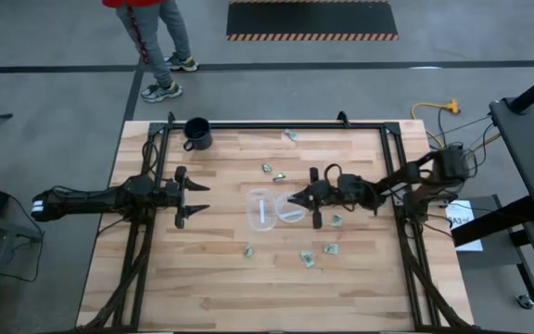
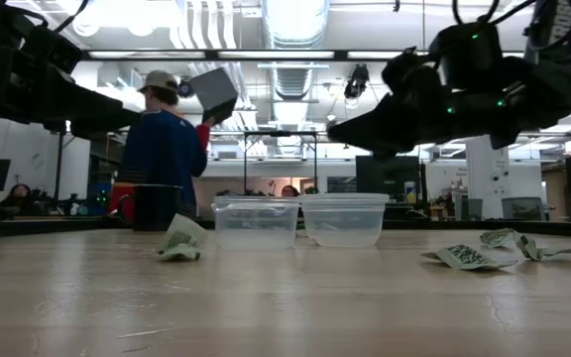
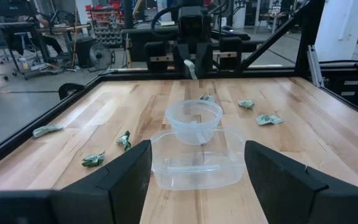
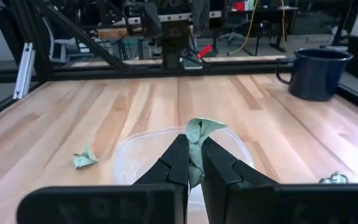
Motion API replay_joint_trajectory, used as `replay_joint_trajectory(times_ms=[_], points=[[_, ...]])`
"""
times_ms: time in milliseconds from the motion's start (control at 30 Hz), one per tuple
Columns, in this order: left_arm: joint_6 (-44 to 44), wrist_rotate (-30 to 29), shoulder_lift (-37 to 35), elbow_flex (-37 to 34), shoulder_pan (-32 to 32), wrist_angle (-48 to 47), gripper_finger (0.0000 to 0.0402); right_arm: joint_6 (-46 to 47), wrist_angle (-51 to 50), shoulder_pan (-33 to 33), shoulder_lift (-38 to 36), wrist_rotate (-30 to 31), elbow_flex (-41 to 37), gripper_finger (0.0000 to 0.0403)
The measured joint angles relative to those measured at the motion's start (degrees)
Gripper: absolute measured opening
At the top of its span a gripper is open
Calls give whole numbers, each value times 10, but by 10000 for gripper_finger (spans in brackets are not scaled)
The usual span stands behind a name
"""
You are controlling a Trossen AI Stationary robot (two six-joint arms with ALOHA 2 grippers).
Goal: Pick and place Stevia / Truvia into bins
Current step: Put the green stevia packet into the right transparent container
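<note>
Only the right wrist view shows the grip clearly: the right end effector (image 4: 194, 163) is clamped on a crumpled green dollar bill (image 4: 199, 142), held above the round clear bin (image 1: 291, 208). From overhead that bill is too small to make out. The left end effector (image 1: 193, 198) hovers with fingers apart and nothing between them, left of the squarish clear bin (image 1: 261, 211) (the two bins touch side by side at the middle of the desk (image 1: 202, 288)). Seven loose bills (image 1: 308, 260) lie scattered on the wood, and one dark mug (image 1: 197, 134) stands at the far left corner
</note>
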Motion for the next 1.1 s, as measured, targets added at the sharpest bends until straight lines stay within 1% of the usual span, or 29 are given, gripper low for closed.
replay_joint_trajectory(times_ms=[167, 467, 567, 1100], points=[[0, 0, 0, 0, 0, 0, 240, 1, 0, -8, 19, -26, 14, 13], [0, 0, 0, 0, 0, 0, 240, 12, 0, -12, -15, -29, -7, 13], [0, 0, 0, 0, 0, 0, 240, 26, 1, -12, -16, -28, -7, 13], [0, 0, 0, 0, 0, 0, 240, 39, -3, -11, -16, -28, -8, 13]])
